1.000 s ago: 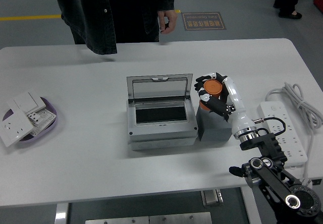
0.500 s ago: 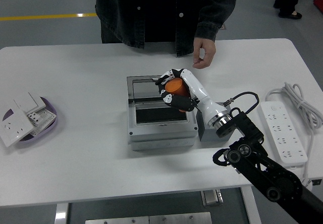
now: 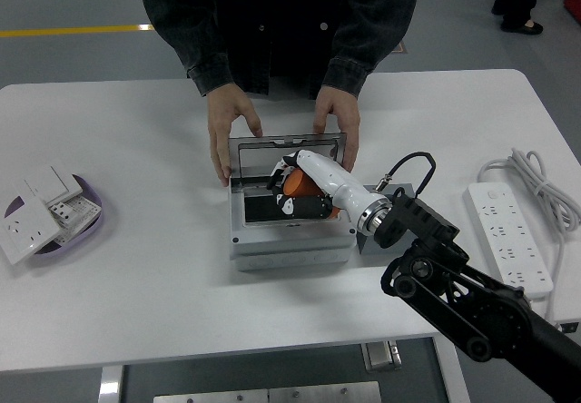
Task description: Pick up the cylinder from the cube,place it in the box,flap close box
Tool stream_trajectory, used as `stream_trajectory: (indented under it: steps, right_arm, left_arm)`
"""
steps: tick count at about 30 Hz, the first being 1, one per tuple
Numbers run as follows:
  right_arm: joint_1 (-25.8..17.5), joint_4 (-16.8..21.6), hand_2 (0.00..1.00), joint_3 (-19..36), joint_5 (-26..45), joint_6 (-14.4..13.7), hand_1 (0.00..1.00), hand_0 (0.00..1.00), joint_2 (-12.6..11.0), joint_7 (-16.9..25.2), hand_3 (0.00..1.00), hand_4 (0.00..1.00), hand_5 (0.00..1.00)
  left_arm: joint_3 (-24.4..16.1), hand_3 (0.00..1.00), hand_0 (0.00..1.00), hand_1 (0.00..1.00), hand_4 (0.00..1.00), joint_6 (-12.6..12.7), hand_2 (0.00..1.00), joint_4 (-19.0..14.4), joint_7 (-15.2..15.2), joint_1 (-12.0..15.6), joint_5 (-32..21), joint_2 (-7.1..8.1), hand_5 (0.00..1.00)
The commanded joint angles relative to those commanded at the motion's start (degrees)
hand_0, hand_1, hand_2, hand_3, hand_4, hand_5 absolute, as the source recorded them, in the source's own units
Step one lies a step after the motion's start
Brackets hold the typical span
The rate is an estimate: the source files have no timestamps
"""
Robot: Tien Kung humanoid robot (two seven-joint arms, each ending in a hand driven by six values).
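My right hand (image 3: pixel 292 188) is curled around the orange cylinder (image 3: pixel 295 184) and holds it low inside the open grey box (image 3: pixel 289 240). The box's clear lid (image 3: pixel 283 152) stands upright at the back. A person across the table has both hands on the box's back corners, one hand (image 3: pixel 227 131) at the left and the other hand (image 3: pixel 337 123) at the right of the lid. The grey cube (image 3: pixel 398 191) right of the box is mostly hidden behind my right arm. My left arm is out of view.
A purple dish (image 3: pixel 88 212) with white switch plates sits at the left edge of the white table (image 3: pixel 163 294). A white power strip (image 3: pixel 508 240) with its cable lies at the right. My right arm crosses the lower right of the table.
My right hand carried the orange cylinder left from the cube and down into the box. The person stepped up and put both hands on the box's rear corners.
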Motion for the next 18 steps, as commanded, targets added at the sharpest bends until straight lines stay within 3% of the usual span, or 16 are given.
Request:
stream_trajectory:
  steps: [4, 5, 10, 11, 16, 17, 18]
  right_arm:
    - [1.54, -0.51, 0.234, -1.16, -1.82, 1.13, 0.15, 0.02, -0.98, -0.7, 0.249, 0.002, 0.002]
    - [2.02, -0.6, 0.261, -1.48, -2.17, 1.41, 0.198, 0.153, -1.23, -0.89, 0.317, 0.002, 0.002]
    - [4.8, -1.13, 0.261, -3.91, -2.03, 2.62, 0.198, 0.153, -2.65, -1.64, 0.317, 0.002, 0.002]
    - [5.21, -1.25, 0.493, -4.31, -1.8, 2.72, 0.492, 0.616, -2.84, -1.68, 0.527, 0.364, 0.002]
    - [6.64, -1.85, 0.493, -6.03, -0.13, 2.82, 0.492, 0.616, -3.42, -1.46, 0.527, 0.364, 0.002]
    - [6.95, -2.08, 0.656, -6.5, 0.53, 2.77, 0.667, 0.728, -3.53, -1.31, 0.685, 0.447, 0.002]
    - [7.09, -2.2, 0.656, -6.71, 0.86, 2.72, 0.667, 0.728, -3.58, -1.24, 0.685, 0.447, 0.002]
  left_arm:
    - [-0.1, 0.659, 0.632, 0.658, 0.715, 0.01, 0.58, 0.0, 0.04, 0.04, 0.1, 0.02, 0.329]
    - [-0.1, 0.659, 0.632, 0.658, 0.715, 0.01, 0.58, 0.0, 0.04, 0.05, 0.1, 0.02, 0.33]
    - [-0.11, 0.659, 0.632, 0.658, 0.715, -0.03, 0.58, 0.0, -0.02, 0.06, 0.17, 0.09, 0.33]
    - [-0.11, 0.659, 0.632, 0.658, 0.716, -0.03, 0.58, 0.0, -0.02, 0.06, 0.16, 0.11, 0.332]
    - [-0.13, 0.659, 0.632, 0.658, 0.716, -0.02, 0.58, 0.0, 0.01, 0.13, 0.19, 0.17, 0.332]
    - [-0.1, 0.659, 0.632, 0.658, 0.717, -0.03, 0.58, 0.0, -0.01, 0.14, 0.16, 0.17, 0.333]
    - [-0.09, 0.659, 0.632, 0.658, 0.717, -0.03, 0.58, 0.0, -0.01, 0.14, 0.16, 0.18, 0.333]
